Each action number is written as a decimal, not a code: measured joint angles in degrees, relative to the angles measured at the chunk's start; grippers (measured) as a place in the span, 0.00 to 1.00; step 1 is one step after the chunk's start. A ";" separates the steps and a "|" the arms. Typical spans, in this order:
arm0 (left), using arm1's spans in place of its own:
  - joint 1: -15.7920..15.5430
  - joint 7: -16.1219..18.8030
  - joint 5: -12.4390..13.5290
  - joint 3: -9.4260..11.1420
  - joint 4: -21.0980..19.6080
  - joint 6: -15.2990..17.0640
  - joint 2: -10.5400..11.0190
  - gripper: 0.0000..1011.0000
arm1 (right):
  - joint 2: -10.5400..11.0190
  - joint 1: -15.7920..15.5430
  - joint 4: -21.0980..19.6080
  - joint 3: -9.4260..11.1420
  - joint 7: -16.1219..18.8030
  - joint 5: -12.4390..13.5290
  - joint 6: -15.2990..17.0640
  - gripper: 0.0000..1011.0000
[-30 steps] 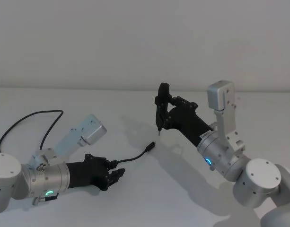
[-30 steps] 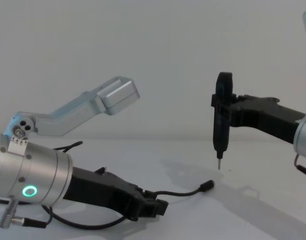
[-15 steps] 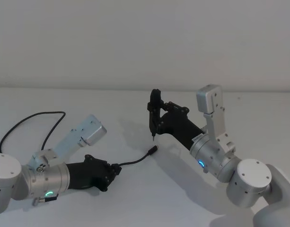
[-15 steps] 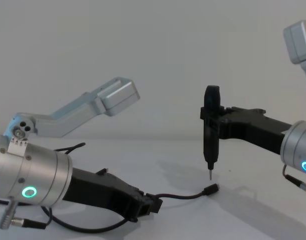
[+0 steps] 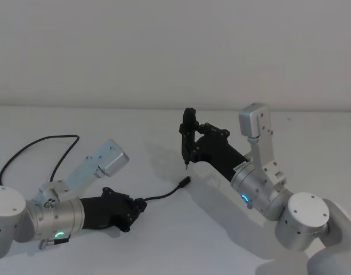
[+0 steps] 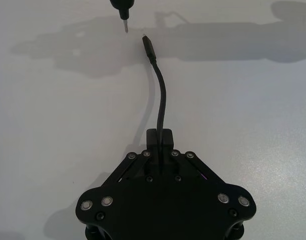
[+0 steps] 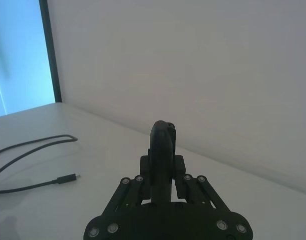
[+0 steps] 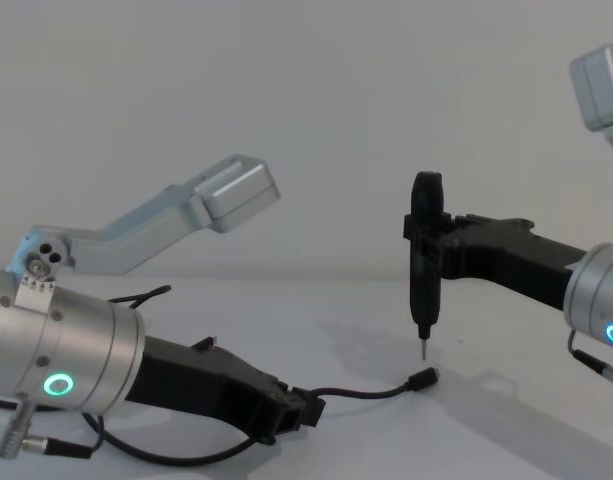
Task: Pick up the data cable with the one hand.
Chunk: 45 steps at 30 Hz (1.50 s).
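A: What are we seeing nearest?
B: Our left gripper (image 5: 139, 204), low on the table (image 5: 181, 243), is clamping the data cable (image 6: 162, 100), its plug (image 5: 185, 182) lying ahead.
A: And farther?
B: Our right gripper (image 7: 162, 173) is gripping an upright pen-like tool (image 8: 425, 265), tip near that plug.
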 joint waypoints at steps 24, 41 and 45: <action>0.00 0.00 0.00 0.00 0.01 0.00 0.00 0.04 | 1.48 -1.55 -1.73 0.92 0.06 0.20 -0.05 0.27; 0.00 0.00 0.00 0.00 0.01 0.00 0.00 0.04 | 2.72 -2.59 -3.39 1.04 0.17 0.50 1.32 0.27; 0.00 0.00 0.00 -0.01 0.01 -0.01 0.00 0.04 | 2.98 -2.76 -3.68 0.93 0.40 0.66 1.64 0.27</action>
